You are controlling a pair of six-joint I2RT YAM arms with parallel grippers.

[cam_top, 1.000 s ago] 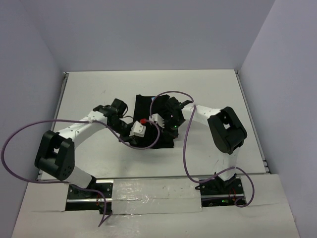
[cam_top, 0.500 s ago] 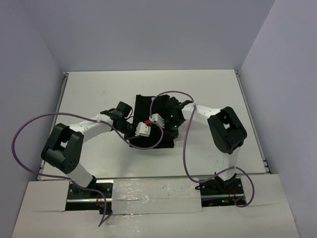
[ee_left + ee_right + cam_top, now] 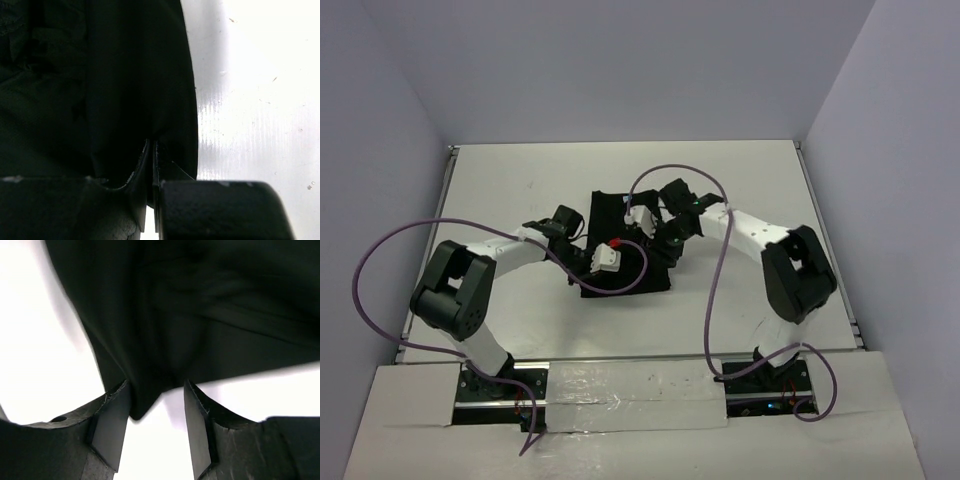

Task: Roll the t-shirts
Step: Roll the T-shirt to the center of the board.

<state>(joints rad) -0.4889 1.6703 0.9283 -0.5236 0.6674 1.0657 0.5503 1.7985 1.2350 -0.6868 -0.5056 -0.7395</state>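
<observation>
The black t-shirt (image 3: 612,212) lies folded into a narrow dark block at the middle of the white table. In the left wrist view its fabric (image 3: 100,90) fills the upper left, and my left gripper (image 3: 152,146) has its jaws pressed almost together, tips pinching the cloth's edge. My right gripper (image 3: 156,390) is open on the shirt's right side. A loose corner of the t-shirt (image 3: 200,315) hangs between its fingers without being squeezed. A small blue neck label shows at the shirt's top edge.
Bare white table (image 3: 500,180) surrounds the shirt on all sides, bounded by metal rails and grey-violet walls. Purple cables (image 3: 665,172) loop from both arms, one arcing over the shirt's right part.
My right gripper has opened and let go of the fabric, its arm shifting right. The left arm swung inward to the shirt's near left edge, jaws closing slightly.
</observation>
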